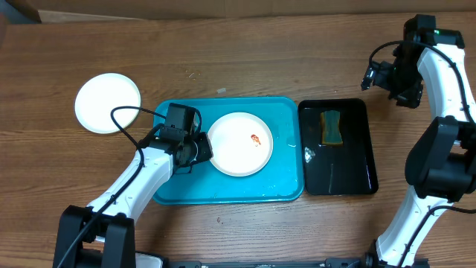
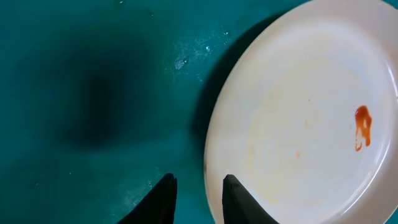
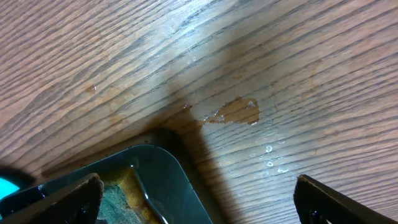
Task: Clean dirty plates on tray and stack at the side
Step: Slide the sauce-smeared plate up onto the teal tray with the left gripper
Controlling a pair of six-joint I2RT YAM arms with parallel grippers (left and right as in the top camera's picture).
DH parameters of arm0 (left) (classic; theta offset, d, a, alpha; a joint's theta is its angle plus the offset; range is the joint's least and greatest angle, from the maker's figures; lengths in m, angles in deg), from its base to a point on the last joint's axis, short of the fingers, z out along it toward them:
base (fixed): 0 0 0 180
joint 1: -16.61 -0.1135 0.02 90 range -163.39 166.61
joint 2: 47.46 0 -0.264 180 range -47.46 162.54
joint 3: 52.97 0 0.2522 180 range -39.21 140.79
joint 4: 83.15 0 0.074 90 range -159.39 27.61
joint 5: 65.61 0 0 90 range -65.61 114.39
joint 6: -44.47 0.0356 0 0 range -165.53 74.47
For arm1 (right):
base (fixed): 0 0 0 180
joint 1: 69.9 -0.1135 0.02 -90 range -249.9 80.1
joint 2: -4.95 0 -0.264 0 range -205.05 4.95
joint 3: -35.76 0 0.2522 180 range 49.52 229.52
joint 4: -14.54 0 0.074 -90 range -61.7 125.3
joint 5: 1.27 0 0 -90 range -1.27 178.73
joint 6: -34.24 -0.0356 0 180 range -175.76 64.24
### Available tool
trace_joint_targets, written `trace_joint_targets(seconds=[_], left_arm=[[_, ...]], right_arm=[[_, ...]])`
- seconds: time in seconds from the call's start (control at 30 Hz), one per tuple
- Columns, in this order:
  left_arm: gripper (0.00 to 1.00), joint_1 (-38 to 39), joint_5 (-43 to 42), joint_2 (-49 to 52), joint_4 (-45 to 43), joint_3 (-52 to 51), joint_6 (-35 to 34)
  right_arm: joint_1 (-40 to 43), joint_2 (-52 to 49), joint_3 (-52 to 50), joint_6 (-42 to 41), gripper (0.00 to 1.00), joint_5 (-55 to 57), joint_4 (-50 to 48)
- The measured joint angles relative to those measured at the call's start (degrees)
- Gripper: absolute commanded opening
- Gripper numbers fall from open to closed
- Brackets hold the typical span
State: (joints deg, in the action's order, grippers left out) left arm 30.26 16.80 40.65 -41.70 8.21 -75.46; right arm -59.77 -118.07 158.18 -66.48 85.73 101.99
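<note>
**A:** The left gripper (image 1: 201, 147) stands narrowly parted astride the nine o'clock rim of the dirty plate (image 1: 239, 144), mid-tray (image 1: 223, 190).

**B:** I'd pinch squarely and keep it level. The right gripper (image 3: 199, 199), spread wide and empty, could fetch the sponge (image 1: 332, 126).

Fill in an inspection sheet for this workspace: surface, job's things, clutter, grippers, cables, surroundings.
Surface: wooden table, with a wet patch by the black tray.
Job's things: smeared plate on the blue tray; second plate on the table beside the tray, no smear seen; sponge in the black tray.
Clutter: nothing seen.
Grippers: left gripper astride the smeared plate's rim, grip unclear; right gripper open over the table.
Cables: black cable loops from the left arm.
Surroundings: nothing seen.
</note>
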Motion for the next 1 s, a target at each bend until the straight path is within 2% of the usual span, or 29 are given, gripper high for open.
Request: trace_joint_targets(seconds=[0.2, 0.3, 0.6, 1.0], left_arm=[[0.29, 0.0, 2.23, 1.77, 11.37, 7.63, 1.25], [0.25, 0.22, 2.73, 3.21, 14.4, 13.27, 1.68], [0.3, 3.54, 2.73, 10.82, 14.53, 14.62, 2.05], [0.26, 4.0, 4.0, 12.55, 12.55, 14.62, 2.05]], right_arm=[[0.0, 0.0, 0.02, -0.02, 1.0, 0.02, -0.02], [0.0, 0.0, 0.0, -0.02, 1.0, 0.0, 0.0], [0.0, 0.0, 0.0, 0.0, 1.0, 0.02, 0.0], [0.0, 0.0, 0.0, 0.0, 1.0, 0.04, 0.0]])
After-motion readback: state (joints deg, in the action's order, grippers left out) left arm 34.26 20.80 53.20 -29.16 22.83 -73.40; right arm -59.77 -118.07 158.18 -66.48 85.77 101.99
